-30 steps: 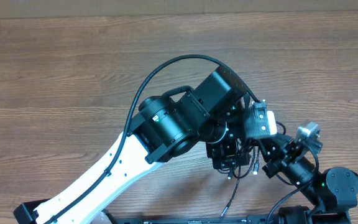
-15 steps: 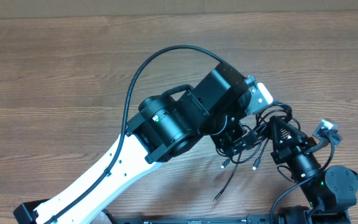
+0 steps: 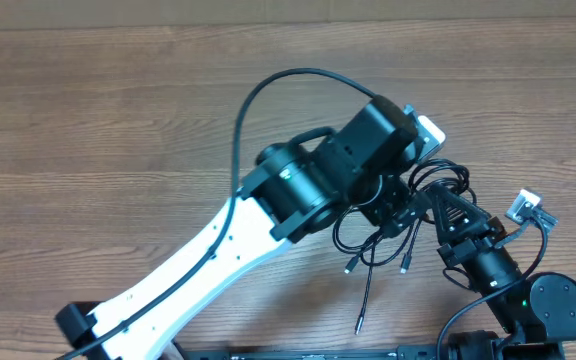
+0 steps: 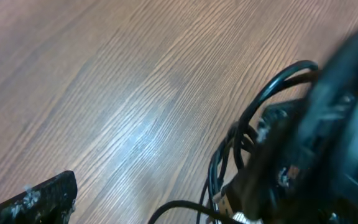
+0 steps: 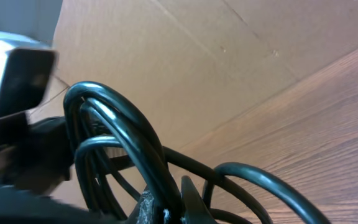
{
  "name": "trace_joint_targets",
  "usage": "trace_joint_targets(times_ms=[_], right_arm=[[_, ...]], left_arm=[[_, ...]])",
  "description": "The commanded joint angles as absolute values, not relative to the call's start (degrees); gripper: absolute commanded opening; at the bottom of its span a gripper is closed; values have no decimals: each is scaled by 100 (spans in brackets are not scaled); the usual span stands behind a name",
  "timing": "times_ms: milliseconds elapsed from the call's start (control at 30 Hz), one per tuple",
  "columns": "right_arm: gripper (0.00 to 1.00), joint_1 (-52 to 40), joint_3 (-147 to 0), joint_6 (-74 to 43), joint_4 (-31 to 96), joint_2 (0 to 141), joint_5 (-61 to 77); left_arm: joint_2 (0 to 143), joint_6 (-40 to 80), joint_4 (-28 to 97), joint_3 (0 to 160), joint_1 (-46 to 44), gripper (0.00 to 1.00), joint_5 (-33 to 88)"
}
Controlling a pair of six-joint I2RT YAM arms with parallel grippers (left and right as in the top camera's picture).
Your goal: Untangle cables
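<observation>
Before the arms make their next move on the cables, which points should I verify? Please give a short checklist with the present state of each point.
1. Right gripper shut on the cables: ok. The right wrist view shows loops rising straight from its closed fingers.
2. Left gripper open: ok. One finger stands well apart from the cords.
3. Cords lying between the left fingers, ready to be pinched: cannot tell. The left wrist view is blurred on that side.
4. Cables separated: not ok. They are bunched together between the two grippers.
5. Plug ends free: ok. Several stick out loose below the bunch.
6. Free space on the table to pull apart: ok.
</observation>
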State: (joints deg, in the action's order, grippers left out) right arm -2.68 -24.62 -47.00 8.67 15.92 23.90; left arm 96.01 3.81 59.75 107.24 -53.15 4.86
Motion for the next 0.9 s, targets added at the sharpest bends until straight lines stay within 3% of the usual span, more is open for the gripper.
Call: trace_joint_targets(times_ms=[0,867], right_arm=[[4,-287,-2477,-4794,777,1551,2451],[3,-290,-2477,-4698,961,1551,2152]], left_arm=[[9738,534,5905,10814,-5295,100,410],[9780,360,6018,10814,-5295,100,1181]])
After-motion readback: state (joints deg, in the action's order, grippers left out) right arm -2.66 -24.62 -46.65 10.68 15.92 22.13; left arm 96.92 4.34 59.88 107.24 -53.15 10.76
